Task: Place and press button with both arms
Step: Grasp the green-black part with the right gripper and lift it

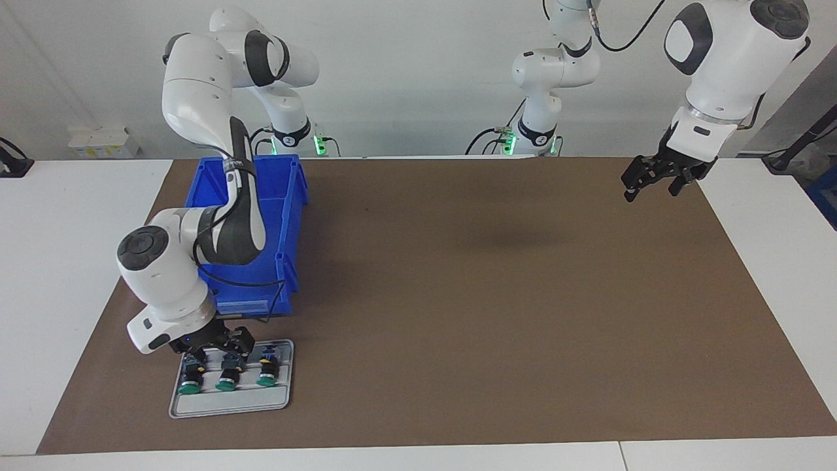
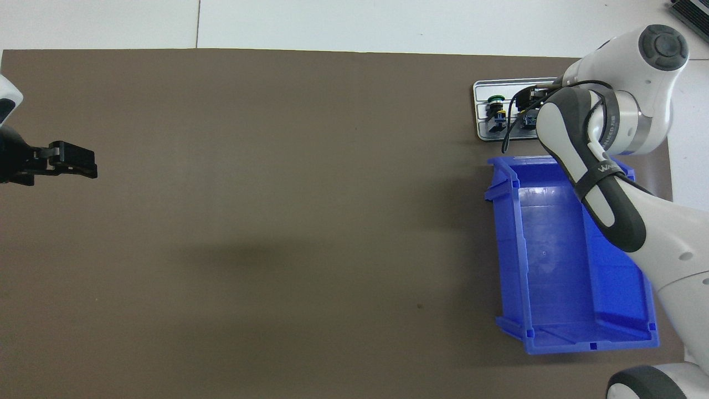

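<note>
Right gripper [image 1: 212, 345]: jaws spread wide, low over the tray [image 1: 229, 404], straddling the buttons' terminal ends; grip not discernible.
Left gripper [image 1: 654, 184]: jaws fully apart, empty, waiting raised over the mat [image 1: 490, 294].
Buttons [image 1: 229, 378]: three side by side on the tray.
Blue bin [image 1: 288, 216]: just beside the tray, nearer the robots.

Green caps, blue bin, brown mat

Three buttons [image 1: 228, 374] show green caps, black bodies; tray [image 1: 229, 404] grey; bin [image 2: 559, 266] bright blue; mat [image 1: 497, 314] plain brown; bench [image 1: 59, 261] white; arms [image 1: 196, 98] white with dark grey.
</note>
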Motion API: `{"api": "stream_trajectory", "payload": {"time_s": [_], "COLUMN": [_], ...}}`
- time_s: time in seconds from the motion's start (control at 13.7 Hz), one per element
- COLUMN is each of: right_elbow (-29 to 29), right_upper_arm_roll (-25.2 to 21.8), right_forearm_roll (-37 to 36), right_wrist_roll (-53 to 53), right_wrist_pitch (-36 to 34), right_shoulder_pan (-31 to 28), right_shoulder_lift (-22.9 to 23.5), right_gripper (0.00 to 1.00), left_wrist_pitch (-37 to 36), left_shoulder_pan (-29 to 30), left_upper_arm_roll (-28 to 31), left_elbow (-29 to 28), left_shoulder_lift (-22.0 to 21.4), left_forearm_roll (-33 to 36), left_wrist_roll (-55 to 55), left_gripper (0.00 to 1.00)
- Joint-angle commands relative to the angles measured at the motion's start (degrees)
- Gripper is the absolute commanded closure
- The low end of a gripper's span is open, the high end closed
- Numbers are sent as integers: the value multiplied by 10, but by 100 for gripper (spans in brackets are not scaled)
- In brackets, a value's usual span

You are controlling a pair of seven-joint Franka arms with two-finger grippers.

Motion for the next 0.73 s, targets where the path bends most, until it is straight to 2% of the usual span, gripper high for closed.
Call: {"api": "stream_trajectory", "payload": {"time_s": [0.0,0.66], "right_elbow": [14,-36], "right_upper_arm_roll": [8,8], "right_forearm_roll": [3,6], "right_wrist_roll": [-26,-39], "right_wrist_pitch": [17,59], "right_shoulder_pan": [-10,-8], "right_shoulder_lift": [15,17], "right_gripper": [7,16], "left_wrist_pitch": [2,3], "left_shoulder_pan": [8,8], "left_upper_arm_roll": [-5,-5], "left_elbow": [-18,-18], "left_shoulder_lift": [-16,-16], "left_forearm_roll": [2,2], "left_wrist_roll": [-6,-6], "left_gripper": [0,0]}}
